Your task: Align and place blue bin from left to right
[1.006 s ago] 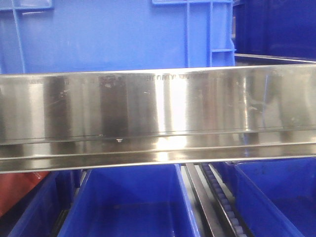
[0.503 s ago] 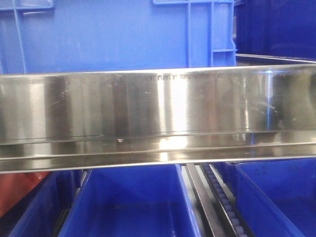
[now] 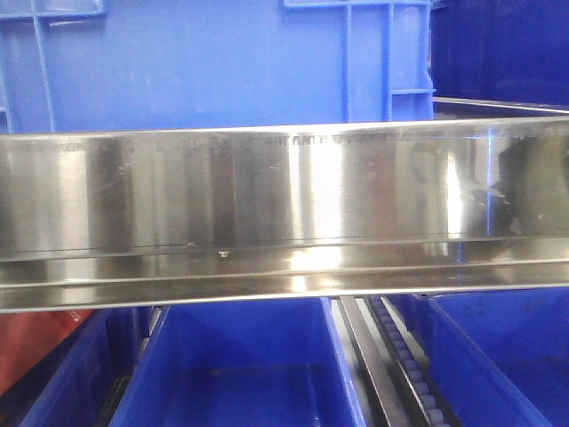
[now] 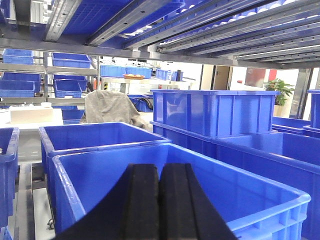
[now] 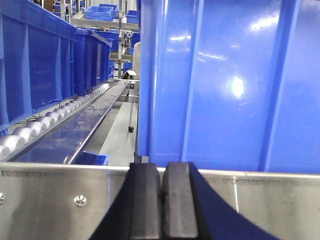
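The blue bin (image 3: 196, 71) stands on the shelf behind a steel rail; its ribbed right corner is in the upper right of the front view. In the right wrist view its smooth ribbed wall (image 5: 225, 85) fills the right side, just beyond the rail. My right gripper (image 5: 161, 166) is shut with nothing between its fingers, low in front of the rail and at the bin's left corner. My left gripper (image 4: 159, 167) is shut and empty too, pointing over an open-topped blue crate (image 4: 90, 170). Neither gripper appears in the front view.
The polished steel rail (image 3: 284, 196) crosses the front view, with more blue crates (image 3: 240, 365) and a roller track (image 3: 400, 365) below it. A roller lane (image 5: 45, 122) runs left of the bin. Stacked blue crates (image 4: 215, 110) and shelf rails (image 4: 150, 20) surround the left gripper.
In the front view the blue bin's ribbed corner sits slightly further right than a second ago. The crates below the rail have shifted right a little as well.
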